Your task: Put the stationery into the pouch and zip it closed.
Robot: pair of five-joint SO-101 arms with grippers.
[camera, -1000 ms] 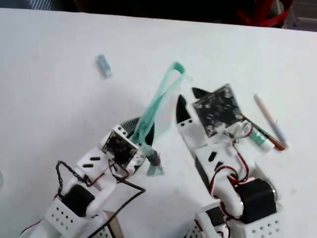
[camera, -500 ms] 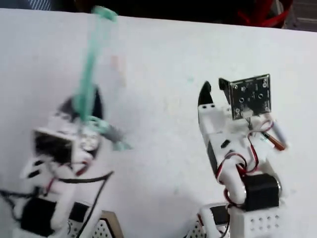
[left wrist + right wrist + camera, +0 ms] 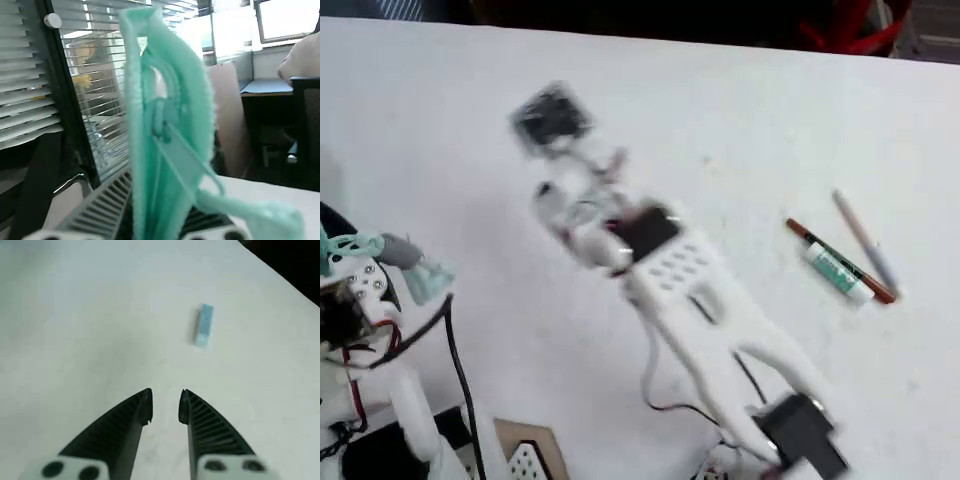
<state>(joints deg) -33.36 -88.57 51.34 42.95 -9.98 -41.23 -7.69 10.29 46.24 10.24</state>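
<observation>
The right gripper [image 3: 165, 407] has swung out, parted and empty. The stiff, light eraser [image 3: 204, 324] ahead probably wants pinching across its long sides. The left gripper [image 3: 150, 220] grasps the limp pouch [image 3: 167, 115].

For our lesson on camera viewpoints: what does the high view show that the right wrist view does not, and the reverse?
High view's own: the pens and the pouch at the left arm. Right wrist view's own: the eraser, lying ahead of the right tool, whose jaws stand slightly apart. Both: the white table.
</observation>
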